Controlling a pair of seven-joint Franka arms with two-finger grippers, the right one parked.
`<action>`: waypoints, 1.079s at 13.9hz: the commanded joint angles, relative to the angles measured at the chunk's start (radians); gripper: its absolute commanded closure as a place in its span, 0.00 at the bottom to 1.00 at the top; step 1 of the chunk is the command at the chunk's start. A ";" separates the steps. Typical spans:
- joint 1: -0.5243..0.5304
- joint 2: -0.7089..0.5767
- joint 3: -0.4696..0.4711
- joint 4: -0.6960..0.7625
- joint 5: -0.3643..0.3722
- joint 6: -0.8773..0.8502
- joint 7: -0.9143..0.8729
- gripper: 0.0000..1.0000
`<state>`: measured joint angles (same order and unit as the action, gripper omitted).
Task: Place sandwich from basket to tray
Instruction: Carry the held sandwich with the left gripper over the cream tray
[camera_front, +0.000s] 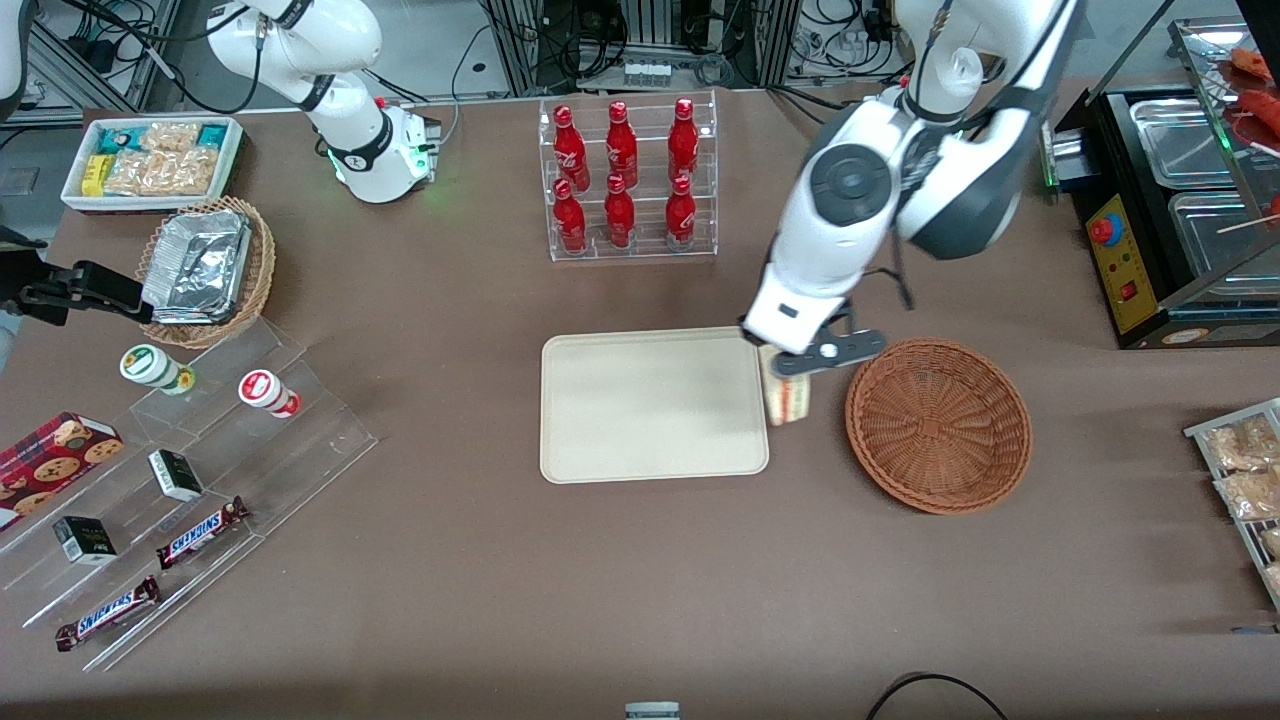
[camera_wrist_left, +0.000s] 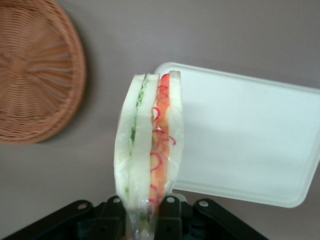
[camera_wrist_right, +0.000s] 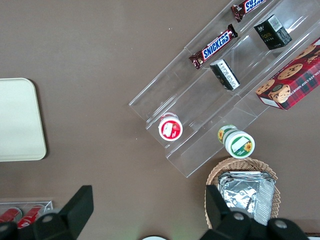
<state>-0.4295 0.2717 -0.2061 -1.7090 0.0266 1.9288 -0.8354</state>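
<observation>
Gripping the sandwich (camera_wrist_left: 149, 150), the gripper (camera_front: 795, 368) hangs between tray (camera_front: 560, 450) and basket (camera_front: 938, 425). Its jaws are clamped on the wedge's upper end.

Sandwich (camera_front: 787, 398): you have one, clamped in the gripper (camera_front: 790, 365).
Red bottles (camera_front: 620, 180): six.
Snickers bars (camera_front: 203, 531): two.
Wicker baskets (camera_front: 938, 424): two.
Tray (camera_front: 652, 405): one.

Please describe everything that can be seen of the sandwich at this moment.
The sandwich is a wedge of pale white bread in clear wrap, with green filling in one layer and red-pink filling in the other. The gripper is shut on its narrow end and holds it in the air, its cut edge toward the wrist camera. In the front view it hangs between the basket, which is empty, and the tray, at the tray's edge.
</observation>
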 joint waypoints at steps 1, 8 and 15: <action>-0.060 0.118 0.011 0.124 0.018 -0.024 -0.013 1.00; -0.138 0.265 0.011 0.230 0.036 0.028 -0.022 1.00; -0.181 0.378 0.013 0.229 0.104 0.212 -0.160 1.00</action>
<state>-0.5946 0.5988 -0.2048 -1.5140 0.1056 2.0976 -0.9246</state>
